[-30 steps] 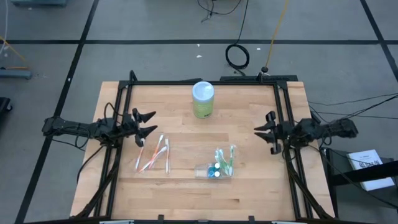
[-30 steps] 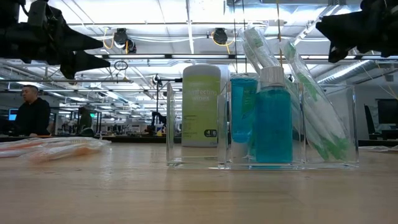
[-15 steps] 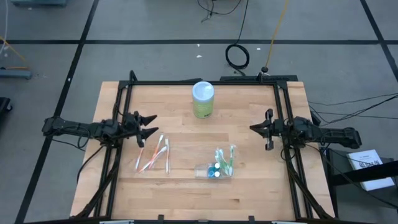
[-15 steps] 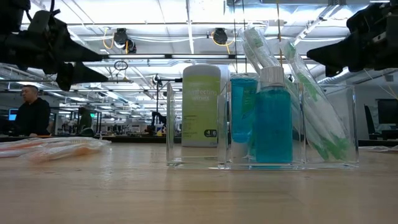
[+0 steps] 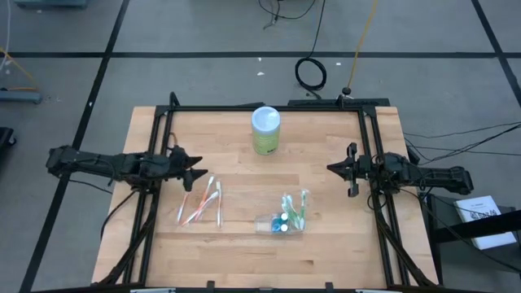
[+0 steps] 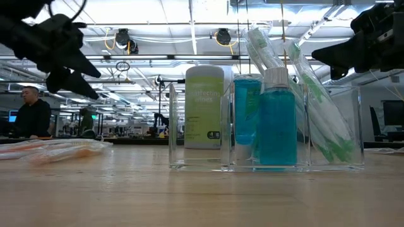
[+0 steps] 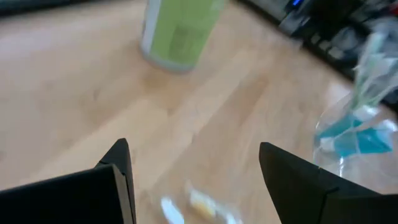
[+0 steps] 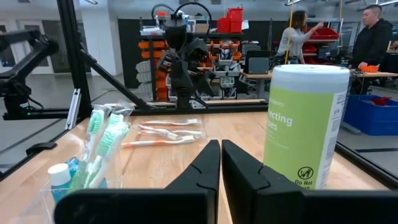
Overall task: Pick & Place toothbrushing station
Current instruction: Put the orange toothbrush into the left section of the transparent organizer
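Observation:
Several wrapped orange-and-white toothbrushes (image 5: 200,203) lie flat on the wooden table, left of centre; they also show in the low view (image 6: 57,148) and the right wrist view (image 8: 163,134). A clear organizer (image 5: 281,221) near the front holds green toothbrushes (image 6: 315,107), a blue bottle (image 6: 276,123) and a tube, all standing upright or leaning on its walls. My left gripper (image 5: 198,169) hovers open above the table, just beyond the loose toothbrushes, its fingers wide apart in its wrist view (image 7: 193,149). My right gripper (image 5: 330,168) hovers shut and empty at the table's right (image 8: 221,144).
A green wipes canister (image 5: 265,130) stands at the table's far middle, also in the right wrist view (image 8: 305,124). A black frame (image 5: 260,107) runs around the table's sides. Bare wood lies between the two grippers. People stand in the room beyond the table (image 8: 373,37).
My left gripper has turned about its axis and tipped its fingers downward, while it sank a little. My right gripper turned about its axis and sank a little, then kept still. The objects have not moved.

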Controlling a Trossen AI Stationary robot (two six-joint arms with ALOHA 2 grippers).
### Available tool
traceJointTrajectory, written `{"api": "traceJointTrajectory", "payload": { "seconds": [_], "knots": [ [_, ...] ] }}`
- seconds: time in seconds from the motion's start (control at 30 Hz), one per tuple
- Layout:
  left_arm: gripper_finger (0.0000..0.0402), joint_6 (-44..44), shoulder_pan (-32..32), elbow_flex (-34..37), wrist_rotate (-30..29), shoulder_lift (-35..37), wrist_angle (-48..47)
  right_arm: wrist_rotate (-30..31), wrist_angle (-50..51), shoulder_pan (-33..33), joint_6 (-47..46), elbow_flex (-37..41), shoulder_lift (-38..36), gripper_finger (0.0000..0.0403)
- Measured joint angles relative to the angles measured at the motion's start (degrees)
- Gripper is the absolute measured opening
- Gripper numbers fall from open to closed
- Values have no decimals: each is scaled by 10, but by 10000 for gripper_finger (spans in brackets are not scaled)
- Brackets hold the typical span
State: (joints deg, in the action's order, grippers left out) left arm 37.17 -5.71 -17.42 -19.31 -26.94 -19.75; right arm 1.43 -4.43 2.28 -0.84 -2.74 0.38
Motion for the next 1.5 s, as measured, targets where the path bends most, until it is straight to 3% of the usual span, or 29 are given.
{"api": "traceJointTrajectory", "payload": {
  "seconds": [0.27,0.43,0.57,0.73,0.93,1.37,1.5],
  "knots": [
    [225,224,1,-141,85,-205,-236,0,0,0,0,0,0,7],
    [225,376,-3,-157,132,-305,-338,0,0,0,0,0,0,9],
    [225,430,-4,-157,118,-366,-343,0,-3,0,0,0,0,7],
    [225,465,-4,-158,69,-425,-329,0,-5,0,0,0,0,8],
    [225,467,-4,-158,87,-480,-327,0,-6,0,0,0,0,7],
    [225,497,14,-157,68,-488,-325,0,-9,0,0,0,0,8],
    [202,493,16,-157,71,-488,-325,0,-9,0,0,0,0,7]
  ]
}}
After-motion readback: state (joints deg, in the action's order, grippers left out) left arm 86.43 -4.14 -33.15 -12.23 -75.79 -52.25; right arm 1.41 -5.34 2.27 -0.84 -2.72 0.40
